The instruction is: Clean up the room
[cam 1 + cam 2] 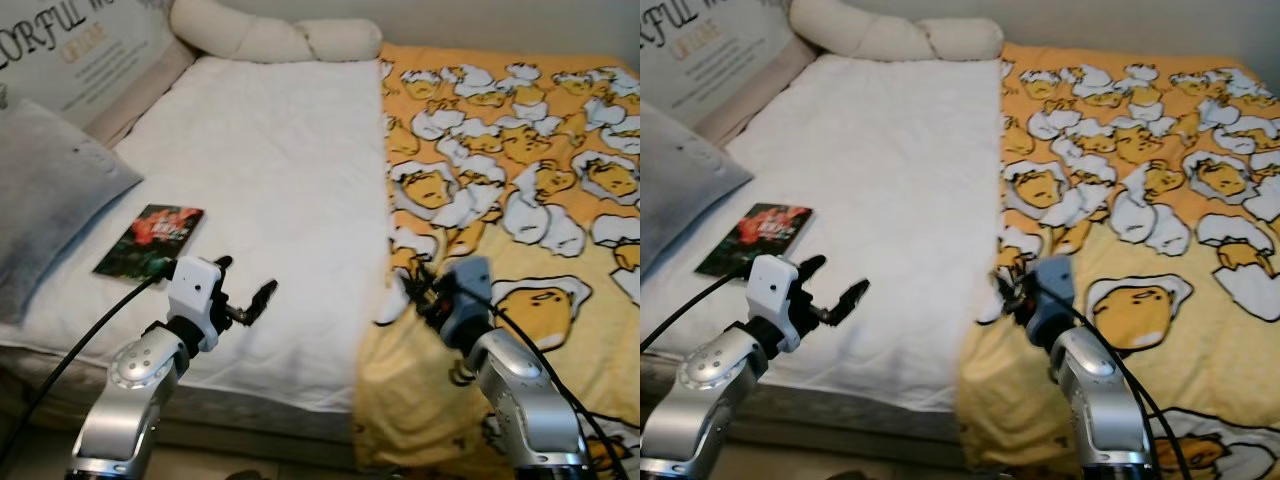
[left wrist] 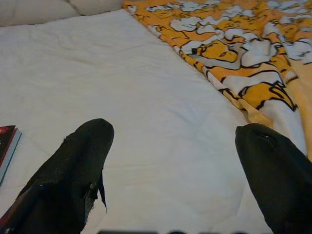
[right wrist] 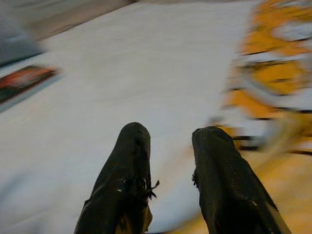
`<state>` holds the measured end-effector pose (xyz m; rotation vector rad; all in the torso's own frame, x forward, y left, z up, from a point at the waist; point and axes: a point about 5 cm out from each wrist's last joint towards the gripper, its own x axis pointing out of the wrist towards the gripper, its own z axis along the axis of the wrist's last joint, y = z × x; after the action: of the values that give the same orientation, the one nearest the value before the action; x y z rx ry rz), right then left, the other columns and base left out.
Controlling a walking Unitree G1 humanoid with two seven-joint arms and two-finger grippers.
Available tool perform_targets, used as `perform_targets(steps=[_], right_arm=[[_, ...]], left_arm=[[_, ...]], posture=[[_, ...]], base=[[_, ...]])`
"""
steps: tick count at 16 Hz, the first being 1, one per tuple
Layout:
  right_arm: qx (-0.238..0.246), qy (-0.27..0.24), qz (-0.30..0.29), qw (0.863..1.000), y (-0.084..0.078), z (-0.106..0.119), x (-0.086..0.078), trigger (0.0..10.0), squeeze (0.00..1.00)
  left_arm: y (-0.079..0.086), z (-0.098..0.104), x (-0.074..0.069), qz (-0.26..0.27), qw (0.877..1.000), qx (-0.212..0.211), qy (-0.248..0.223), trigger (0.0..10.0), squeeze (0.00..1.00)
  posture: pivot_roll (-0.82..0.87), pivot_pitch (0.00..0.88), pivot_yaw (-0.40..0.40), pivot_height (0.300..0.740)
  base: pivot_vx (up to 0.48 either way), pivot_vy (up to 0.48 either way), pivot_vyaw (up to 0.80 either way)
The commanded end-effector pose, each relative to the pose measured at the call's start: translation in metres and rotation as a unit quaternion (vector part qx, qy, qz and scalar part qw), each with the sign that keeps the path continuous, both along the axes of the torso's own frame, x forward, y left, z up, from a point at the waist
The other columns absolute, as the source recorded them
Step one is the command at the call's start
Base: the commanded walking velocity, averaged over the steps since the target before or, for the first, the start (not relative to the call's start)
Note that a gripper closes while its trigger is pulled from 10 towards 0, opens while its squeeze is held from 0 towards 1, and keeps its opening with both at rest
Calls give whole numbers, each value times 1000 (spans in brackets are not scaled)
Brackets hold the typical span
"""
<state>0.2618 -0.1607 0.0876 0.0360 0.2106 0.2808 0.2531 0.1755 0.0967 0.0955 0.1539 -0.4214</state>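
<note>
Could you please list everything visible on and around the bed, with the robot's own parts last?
White quilted sheet: one, white, covering the bed's left part.
Yellow cartoon-egg blanket: one, yellow and white, over the bed's right part.
Dark red-covered book: one, near the sheet's left edge.
Grey pillow: one, far left.
Cream bolster cushion: one, at the bed's head.
Left gripper: black fingers open, over the sheet.
Right gripper: black fingers slightly apart, at the blanket's edge.

Soft, even daylight (no glare); the right wrist view is motion-blurred.
</note>
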Motion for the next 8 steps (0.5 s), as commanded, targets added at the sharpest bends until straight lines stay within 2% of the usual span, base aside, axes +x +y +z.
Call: perform_targets(steps=[1, 3, 6, 8], right_arm=[[-20, -12, -61, 998, -14, 1, -3, 10000, 0], [-27, -21, -92, 995, -14, -3, -9, 10000, 0], [-31, -18, -106, 994, -11, -8, -11, 10000, 0], [-53, 0, -125, 991, -13, -16, -12, 10000, 0]], left_arm=[[-4, -3, -2, 18, 1000, 6, 2, 10000, 0], [-4, -6, -2, 46, 999, 10, 2, 10000, 0], [-2, -4, 1, 69, 998, 9, -3, 10000, 0], [-3, -4, 2, 76, 997, 9, -5, 10000, 0]], posture=[[-13, 0, 38, 740], [-9, 0, 25, 740], [-7, 0, 18, 740], [-7, 0, 17, 740]], base=[[0, -480, 0], [0, -480, 0], [0, -480, 0], [0, -480, 0]])
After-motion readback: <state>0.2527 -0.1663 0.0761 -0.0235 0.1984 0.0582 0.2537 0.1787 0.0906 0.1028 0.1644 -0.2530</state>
